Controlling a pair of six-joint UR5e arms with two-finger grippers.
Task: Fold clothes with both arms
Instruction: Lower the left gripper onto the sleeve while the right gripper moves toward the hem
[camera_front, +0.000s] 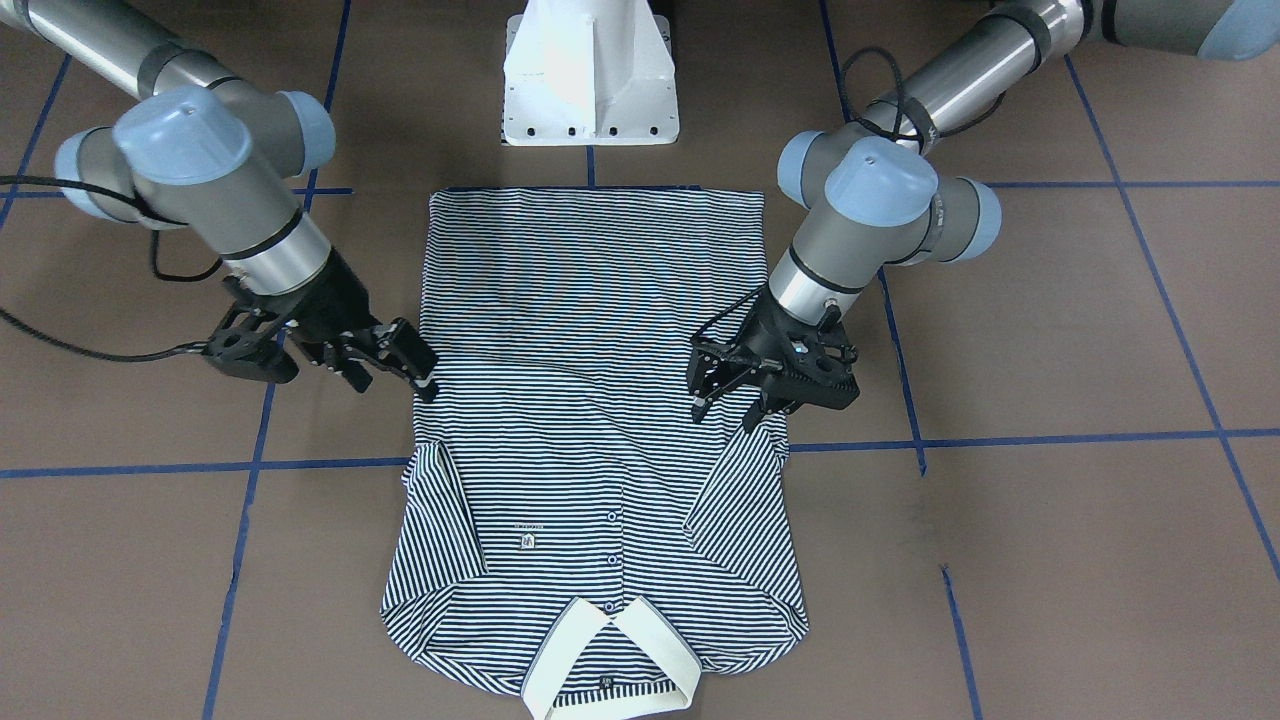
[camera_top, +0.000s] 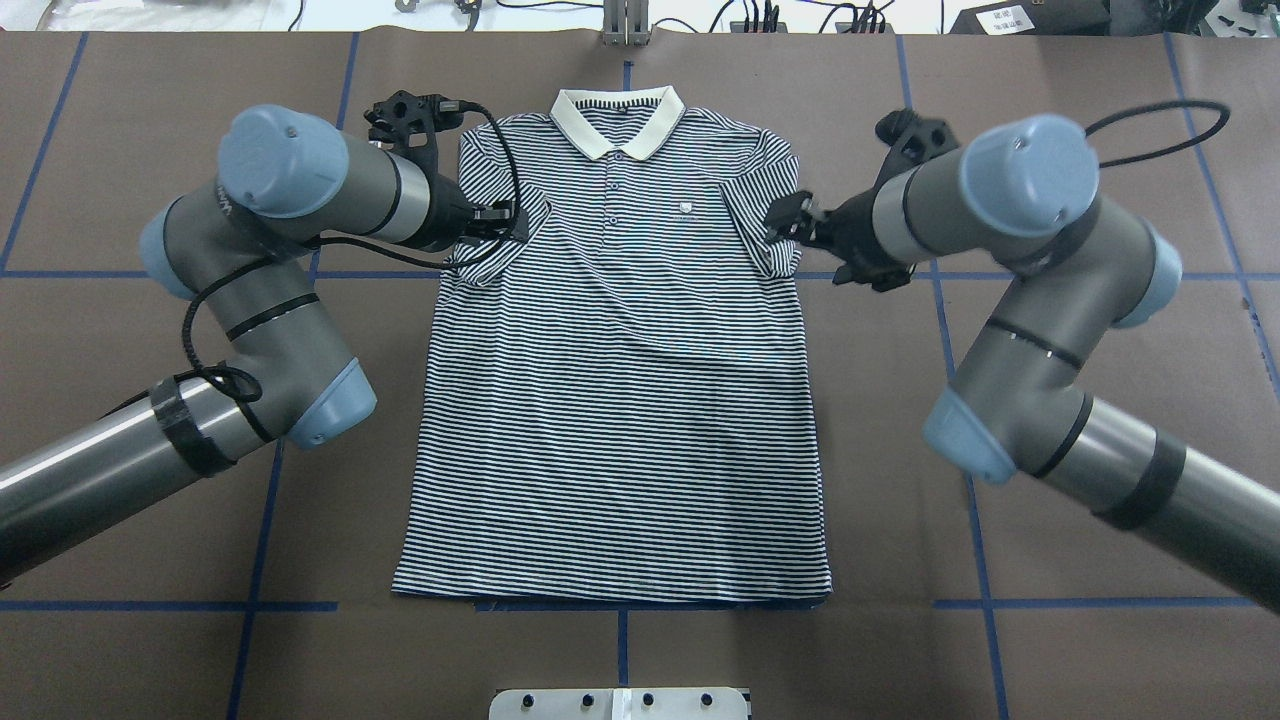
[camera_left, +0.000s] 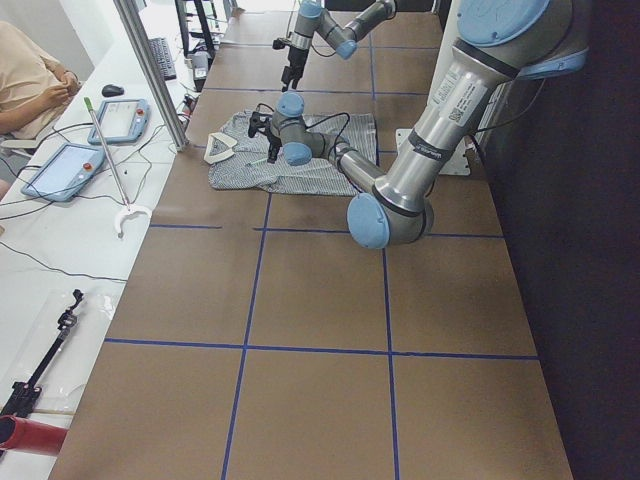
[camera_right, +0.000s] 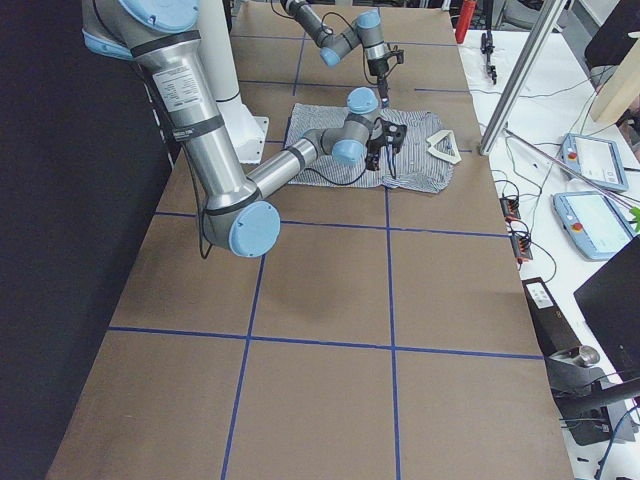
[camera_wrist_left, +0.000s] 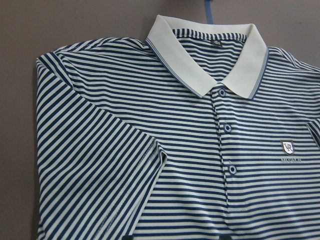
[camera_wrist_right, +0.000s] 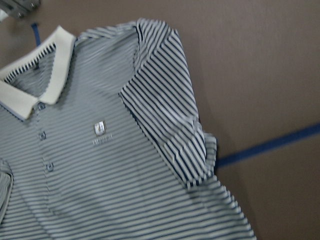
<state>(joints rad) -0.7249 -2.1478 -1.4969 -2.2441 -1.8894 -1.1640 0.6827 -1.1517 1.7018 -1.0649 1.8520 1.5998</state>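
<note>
From across the surface (camera_front: 1050, 560) you see the shirt (camera_front: 590, 400) lying flat, front up, with its collar (camera_front: 610, 660) away from the robot and its hem towards the white base (camera_front: 590, 75). Both short sleeves lie folded in over the chest. The left gripper (camera_front: 725, 412), on this view's right, hangs over the shirt's side edge just hem-side of the folded sleeve, its fingers apart and holding nothing. The right gripper (camera_front: 392, 385) sits at the opposite edge, about level with it, fingers likewise apart. Its tip does not touch the cloth.

From overhead, the two arms come in from either side and each gripper sits at a sleeve, one on each side of the chest. The shirt lies squarely in the middle, its hem along a blue tape line (camera_top: 120, 606).

In the left side view the shirt is small and far down the surface, with the near arm bending down to it. Two tablets lie on the white bench.

The right side view shows the same layout from the other end, too small to judge the fingers.

The left wrist camera looks down on the collar, the buttons (camera_wrist_left: 228, 128), the logo patch (camera_wrist_left: 288, 146) and one folded sleeve (camera_wrist_left: 100, 165).

The right wrist picture is slightly blurred and shows the other sleeve doubled over the chest
</note>
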